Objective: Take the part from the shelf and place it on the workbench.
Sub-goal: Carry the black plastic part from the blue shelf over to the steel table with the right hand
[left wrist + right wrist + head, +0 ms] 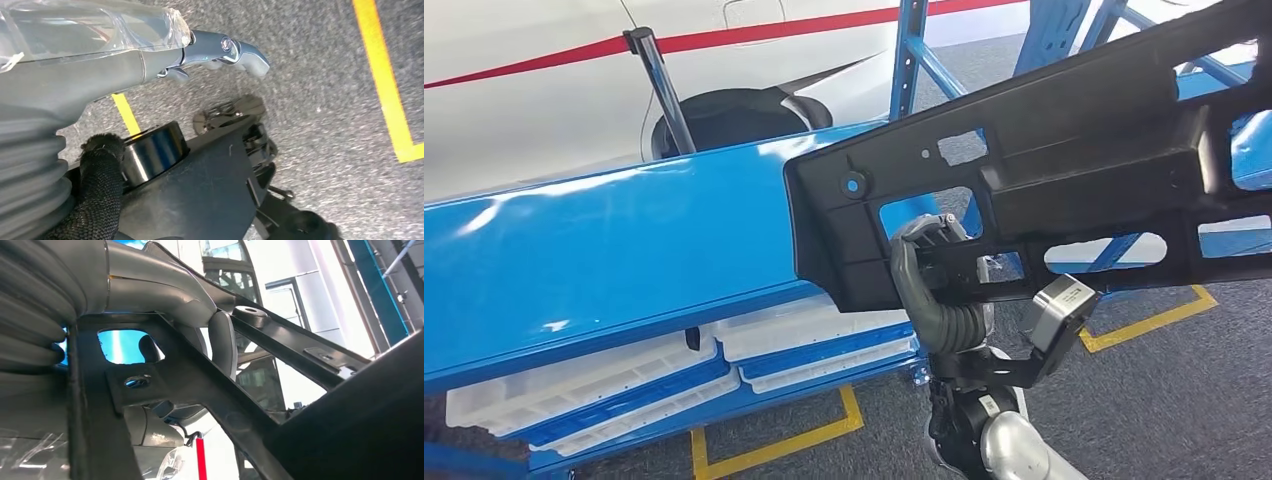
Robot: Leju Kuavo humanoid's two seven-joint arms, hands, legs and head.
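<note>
Holding the big black part (pixel 1044 160) up in the air, the right hand (pixel 929 262) has its fingers (pixel 222 340) poked thru a hole in the part & wrapped round a bar. The part is tilted, one end high, in front of the blue shelf (pixel 604 260). White trays (pixel 574 385) sit under the shelf's shiny blue panel. The left hand (pixel 220 52) hangs over grey carpet (pixel 320 100) w/ yellow tape lines (pixel 385 85); it holds nothing, and its fingers are spread open.
</note>
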